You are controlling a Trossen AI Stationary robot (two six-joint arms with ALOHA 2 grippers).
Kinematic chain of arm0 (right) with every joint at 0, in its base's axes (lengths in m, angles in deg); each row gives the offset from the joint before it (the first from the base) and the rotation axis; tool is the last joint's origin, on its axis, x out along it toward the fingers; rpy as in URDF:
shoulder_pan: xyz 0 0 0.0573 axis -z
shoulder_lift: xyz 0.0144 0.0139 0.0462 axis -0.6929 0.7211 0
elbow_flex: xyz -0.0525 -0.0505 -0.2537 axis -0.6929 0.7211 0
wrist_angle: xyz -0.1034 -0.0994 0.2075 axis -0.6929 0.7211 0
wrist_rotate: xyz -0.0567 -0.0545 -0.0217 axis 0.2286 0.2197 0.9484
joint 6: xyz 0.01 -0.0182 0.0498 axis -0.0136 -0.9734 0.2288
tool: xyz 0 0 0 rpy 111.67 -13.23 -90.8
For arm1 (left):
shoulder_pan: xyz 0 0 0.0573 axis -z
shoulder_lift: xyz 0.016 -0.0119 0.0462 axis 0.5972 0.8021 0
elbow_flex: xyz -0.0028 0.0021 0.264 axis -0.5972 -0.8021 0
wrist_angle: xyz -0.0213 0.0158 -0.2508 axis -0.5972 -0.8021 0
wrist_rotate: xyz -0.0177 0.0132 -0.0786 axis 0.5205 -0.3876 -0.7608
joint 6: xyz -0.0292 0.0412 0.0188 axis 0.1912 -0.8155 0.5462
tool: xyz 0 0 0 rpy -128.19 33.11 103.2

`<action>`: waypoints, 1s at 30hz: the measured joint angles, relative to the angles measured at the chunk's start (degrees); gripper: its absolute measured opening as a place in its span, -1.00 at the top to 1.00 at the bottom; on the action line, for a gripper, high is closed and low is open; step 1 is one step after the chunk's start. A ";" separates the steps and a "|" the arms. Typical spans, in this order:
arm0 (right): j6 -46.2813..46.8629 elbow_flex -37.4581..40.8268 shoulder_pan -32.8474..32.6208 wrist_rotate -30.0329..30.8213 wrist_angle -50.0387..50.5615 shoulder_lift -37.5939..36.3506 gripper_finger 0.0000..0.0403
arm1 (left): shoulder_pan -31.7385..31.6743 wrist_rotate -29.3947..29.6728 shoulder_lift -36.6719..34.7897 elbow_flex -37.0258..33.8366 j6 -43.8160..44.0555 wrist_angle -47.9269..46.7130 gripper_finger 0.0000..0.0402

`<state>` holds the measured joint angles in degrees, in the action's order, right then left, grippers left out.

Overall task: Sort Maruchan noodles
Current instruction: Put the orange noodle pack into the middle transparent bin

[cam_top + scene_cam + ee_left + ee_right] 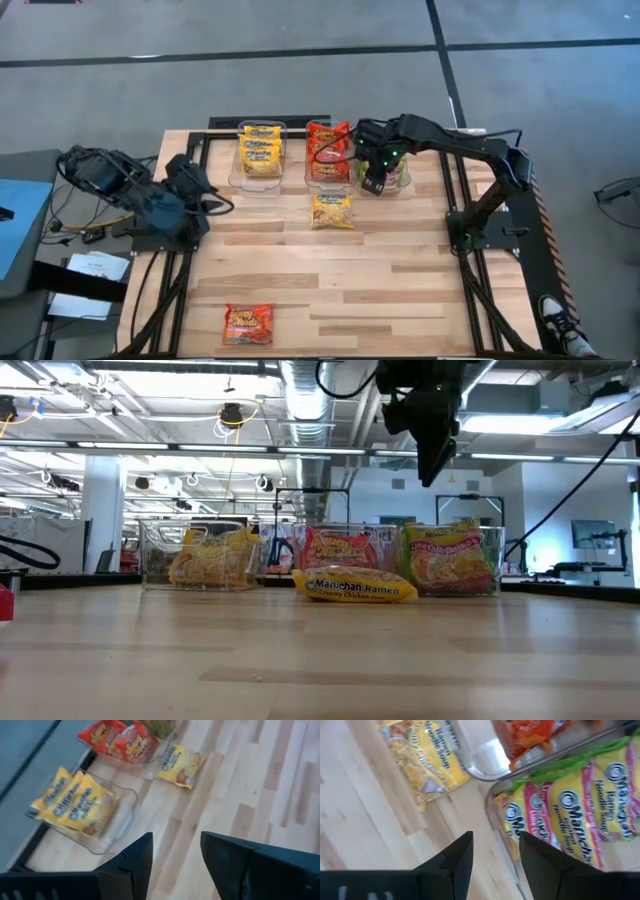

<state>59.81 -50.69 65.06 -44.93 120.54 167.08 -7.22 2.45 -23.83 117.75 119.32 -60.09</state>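
bins: 3 clear plastic bins in a row at table's (400, 290) far edge: left bin (262, 152), middle bin (328, 152), right bin (392, 175).
yellow pkts: 4 seen. 3 stacked in left bin (75, 802), overlapping; 1 loose yellow packet (332, 210) flat on the wood just in front of middle bin, label reads "Maruchan Ramen".
red pkts: at least 2 in middle bin (328, 150), crinkly, standing above the rim, exact count can't tell; 1 loose red packet (248, 324) flat near table's front-left edge, well apart from the rest.
green pkts: in right bin (570, 815), green-edged w/ pink and yellow print; at least 2, rest hidden under arm.
look: flat, rectangular, shiny plastic wrappers, round Maruchan logo.
right gripper (374, 180): above right bin's near side, fingers apart, nothing between them.
left gripper (172, 855): back at table's left edge, away from the bins, fingers apart, empty.
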 joint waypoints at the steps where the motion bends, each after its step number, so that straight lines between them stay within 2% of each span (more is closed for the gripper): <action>1: 0.00 0.00 -0.23 -0.44 -0.01 0.00 0.08 | -0.63 0.66 -0.12 0.00 -1.27 0.08 0.21; 5: 0.02 -0.02 -1.07 -0.58 -0.03 0.00 0.08 | -3.56 8.17 -0.36 0.00 -4.88 -0.16 0.13; 7: 0.02 -0.02 -1.40 -0.58 -0.04 0.00 0.08 | -5.00 9.51 -0.32 0.00 -6.07 0.52 0.11; 16: -0.42 -0.02 -3.00 -0.62 -0.48 0.00 0.08 | -7.78 0.13 0.65 0.02 -7.22 8.80 0.10; 22: -0.44 -0.02 -4.68 -0.65 -0.29 0.00 0.08 | -7.80 -1.26 2.09 0.00 -9.54 9.18 0.10; 27: -0.03 -0.02 -6.71 -0.65 -0.30 0.00 0.03 | -8.55 -1.49 2.99 0.02 -14.84 9.57 0.10; 30: 2.20 -0.02 -8.42 -0.63 -0.29 0.00 -0.02 | -9.67 -5.19 3.21 0.00 -15.40 9.61 0.10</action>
<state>62.01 -50.71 56.63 -45.56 120.25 167.08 -16.89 -2.74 -20.62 117.75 103.92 -50.48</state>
